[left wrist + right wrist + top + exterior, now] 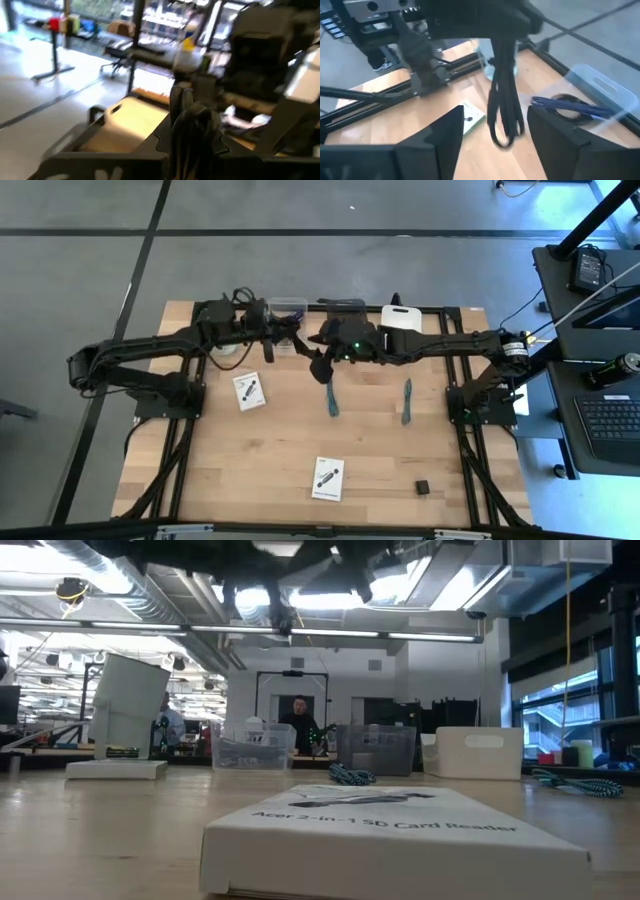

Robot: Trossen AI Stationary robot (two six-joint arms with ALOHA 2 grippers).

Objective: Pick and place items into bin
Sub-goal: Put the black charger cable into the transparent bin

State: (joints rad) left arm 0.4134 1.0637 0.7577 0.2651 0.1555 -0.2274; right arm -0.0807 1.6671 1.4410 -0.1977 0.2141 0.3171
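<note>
Pale wood planks make up the desk point(270, 450), with grey floor around it. A black strap point(504, 100) hangs in a long loop from the closed jaws of the left gripper point(502, 42), up at the desk's 12 o'clock and just beside the clear bin point(600, 82). That bin already holds a purple strap and a dark coil.

The right gripper point(492, 145) sits close by, jaws wide open and holding nothing. To finish well, I'd carry the loop's low end fully over the rim before letting go, so it cannot drape outside.

Two teal straps point(331, 402) lie near centre. White cards lie at 9 o'clock point(249, 391) and 6 o'clock point(327, 477), and a small black cube point(423, 487) toward 5. The nearest white box point(400, 830) reads "Acer 2-in-1 SD Card Reader".
</note>
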